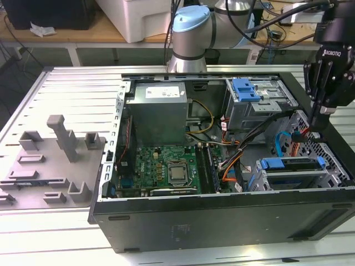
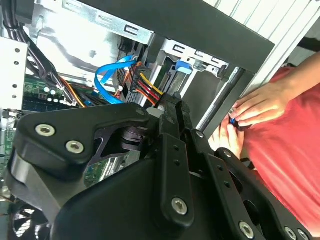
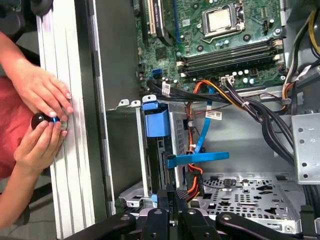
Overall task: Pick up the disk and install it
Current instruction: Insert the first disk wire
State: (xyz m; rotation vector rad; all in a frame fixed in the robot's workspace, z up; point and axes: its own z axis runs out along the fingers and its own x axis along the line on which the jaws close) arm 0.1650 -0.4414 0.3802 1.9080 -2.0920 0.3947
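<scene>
bench (image 1: 66, 88): pale ribbed metal slats, evenly lit, soft glare | behind: second bench (image 1: 83, 34), wooden top, white frame | on it: white case (image 1: 138, 19), black box (image 1: 50, 11), crumpled white scrap (image 1: 41, 29)

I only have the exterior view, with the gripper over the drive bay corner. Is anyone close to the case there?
Observer: Yes. In both wrist views a person's two hands are over the ribbed metal table, just outside the black computer case.
Operator: Holding anything?
Observer: A small round black object, pinched between them.
Operator: And the disk?
Observer: The silver hard drive in its blue plastic carrier sits in the bay; a red-and-black cable connector lies right beside the black gripper.
</scene>
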